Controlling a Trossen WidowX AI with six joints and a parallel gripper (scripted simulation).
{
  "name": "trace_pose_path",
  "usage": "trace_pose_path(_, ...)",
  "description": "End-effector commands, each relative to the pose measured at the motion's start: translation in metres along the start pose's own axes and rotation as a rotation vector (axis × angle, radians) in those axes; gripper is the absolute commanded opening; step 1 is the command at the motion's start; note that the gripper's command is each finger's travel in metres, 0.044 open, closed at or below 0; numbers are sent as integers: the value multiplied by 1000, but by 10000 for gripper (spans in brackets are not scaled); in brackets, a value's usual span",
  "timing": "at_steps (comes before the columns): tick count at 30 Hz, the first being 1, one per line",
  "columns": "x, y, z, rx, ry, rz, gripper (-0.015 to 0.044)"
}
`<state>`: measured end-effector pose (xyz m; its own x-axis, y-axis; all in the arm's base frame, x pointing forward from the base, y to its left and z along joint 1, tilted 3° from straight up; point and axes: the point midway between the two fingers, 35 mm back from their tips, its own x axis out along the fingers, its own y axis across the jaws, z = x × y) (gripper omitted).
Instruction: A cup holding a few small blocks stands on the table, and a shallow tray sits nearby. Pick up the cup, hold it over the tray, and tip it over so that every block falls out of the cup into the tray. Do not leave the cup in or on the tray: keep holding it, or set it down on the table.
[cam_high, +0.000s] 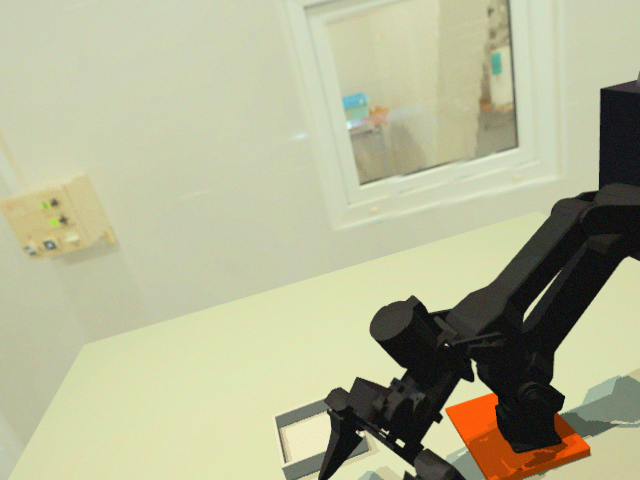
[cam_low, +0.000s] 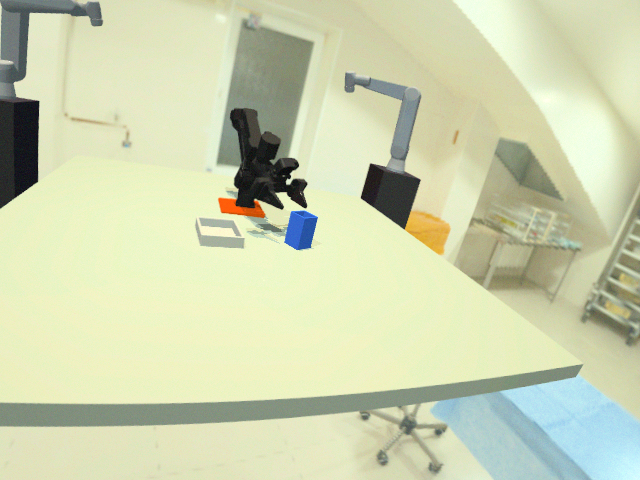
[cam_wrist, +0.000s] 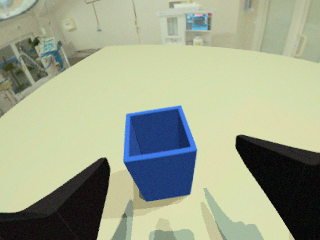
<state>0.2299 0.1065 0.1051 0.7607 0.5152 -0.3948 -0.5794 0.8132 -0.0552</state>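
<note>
— Where does the cup stand?
— In the exterior view, the tall blue square-sided cup (cam_low: 300, 230) (cam_wrist: 164, 176) is upright on the pale green-yellow table (cam_low: 289, 320) (cam_wrist: 240, 85) (cam_high: 170, 382), just left of the frame's middle. The wrist view has it at the centre, its open mouth facing up.
— And the tray?
— The shallow grey rectangular tray (cam_low: 221, 241) (cam_high: 306, 470) lies to the cup's left in the exterior view, apart from it. In the top view it sits at the bottom centre, partly behind the arm.
— What about the black two-fingered gripper (cam_low: 293, 204) (cam_wrist: 174, 154)?
— Its fingers are spread wide, with nothing between them. In the exterior view they hang above the cup, a little toward the upper left.
— So which way must it go?
— By the wrist view, the cup lies ahead of the fingertips, between their two lines, slightly nearer the left-hand finger in the frame. Its long axis stands upright. I'd judge the next move is forward and down, with a small shift left in that view, so that a finger passes each side before closing.
— Any risk?
— A fingertip could catch the rim and topple it, spilling the blocks outside the tray. Lifting and tipping are not yet done.
</note>
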Motion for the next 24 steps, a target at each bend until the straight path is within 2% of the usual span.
trace_pose_path(1, 5, 2, -24, 3, 20, 7, 440)
trace_pose_path(13, 6, 2, -24, 3, 20, 7, 440)
trace_pose_path(24, 22, 2, -21, 3, 19, 7, 440)
